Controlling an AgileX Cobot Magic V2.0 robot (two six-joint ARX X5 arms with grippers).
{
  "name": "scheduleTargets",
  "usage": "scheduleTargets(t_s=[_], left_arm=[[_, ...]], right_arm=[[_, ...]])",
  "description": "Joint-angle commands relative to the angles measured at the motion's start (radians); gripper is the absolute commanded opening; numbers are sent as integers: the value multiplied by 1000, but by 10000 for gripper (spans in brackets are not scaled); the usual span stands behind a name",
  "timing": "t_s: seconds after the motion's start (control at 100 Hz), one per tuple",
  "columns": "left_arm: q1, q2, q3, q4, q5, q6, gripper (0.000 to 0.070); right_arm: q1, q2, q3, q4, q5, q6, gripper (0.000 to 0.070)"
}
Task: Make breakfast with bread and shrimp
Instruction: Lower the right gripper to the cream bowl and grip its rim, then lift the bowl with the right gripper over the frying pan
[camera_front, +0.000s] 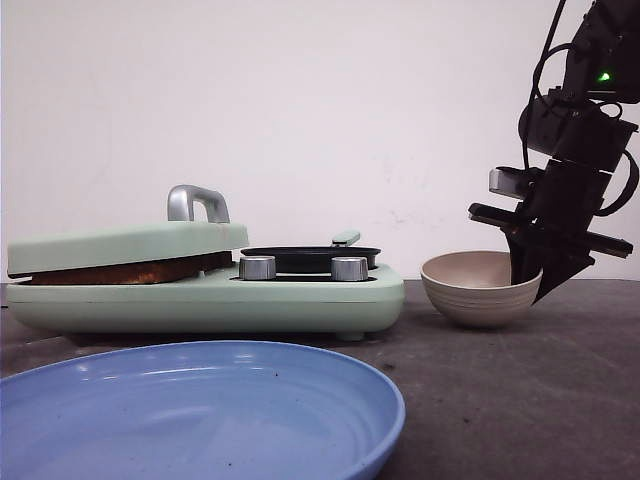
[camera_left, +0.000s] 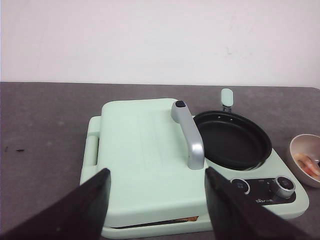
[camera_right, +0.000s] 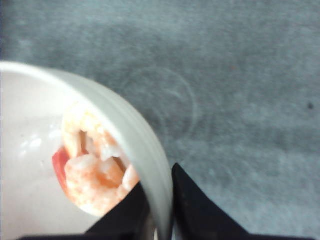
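Observation:
The bread (camera_front: 130, 272) shows as a brown edge clamped under the shut mint-green lid (camera_front: 130, 245) of the breakfast maker; a sliver of the bread (camera_left: 192, 218) peeks out in the left wrist view. Pink-orange shrimp (camera_right: 92, 175) lie in a beige bowl (camera_front: 478, 290) to the right of the maker. My right gripper (camera_front: 535, 275) is shut on the bowl's rim (camera_right: 125, 115), one finger inside and one outside. My left gripper (camera_left: 157, 200) hangs open above the lid, holding nothing; the front view does not show it.
A black frying pan (camera_front: 310, 257) sits on the maker's right half, behind two silver knobs (camera_front: 257, 267). A silver handle (camera_front: 197, 202) stands up from the lid. A large blue plate (camera_front: 200, 410) lies at the table's front edge.

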Motion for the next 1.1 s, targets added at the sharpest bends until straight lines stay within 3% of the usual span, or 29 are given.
scheduleTargets(t_s=[0.0, 0.29, 0.59, 0.83, 1.09], left_arm=[[-2, 4, 9, 11, -6, 1, 314], [-2, 5, 9, 11, -6, 1, 314], [-2, 5, 9, 10, -6, 1, 314], [-2, 5, 9, 10, -3, 1, 314], [-2, 5, 9, 10, -2, 1, 313]], right_arm=[[6, 6, 4, 4, -5, 6, 0], [14, -100, 5, 124, -127, 82, 0], [100, -151, 6, 329, -147, 180, 0], [203, -108, 6, 553, -37, 196, 0], [309, -41, 6, 730, 145, -41, 0]])
